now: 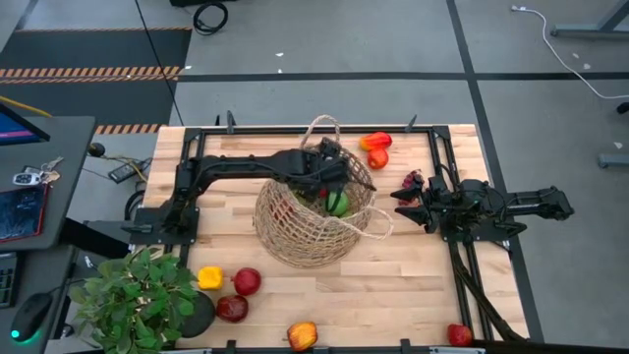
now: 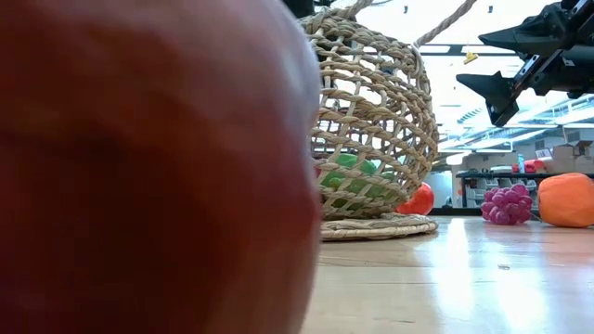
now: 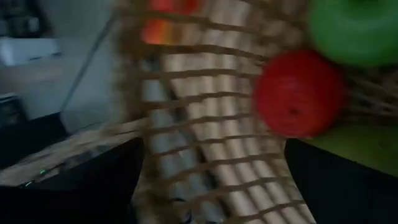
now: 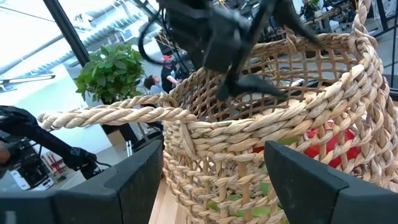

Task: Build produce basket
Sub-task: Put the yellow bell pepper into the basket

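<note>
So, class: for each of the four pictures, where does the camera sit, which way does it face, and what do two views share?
High: overhead, straight down; both arms, basket, left gripper over its mouth.
Low: table height, level across; red fruit blocks it, right gripper above.
Left wrist: above the basket, facing a red and a green fruit.
Right wrist: facing the basket's side.
Shared: high and right wrist both show the potted plant.

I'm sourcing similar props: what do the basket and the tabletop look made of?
Basket: tan, matte twisted natural fibre, probably rope or seagrass, in an open see-through weave with rope loop handles.
Tabletop: pale wood, seemingly butcher-block; parallel glued strips show, with a slight sheen at table level.
</note>
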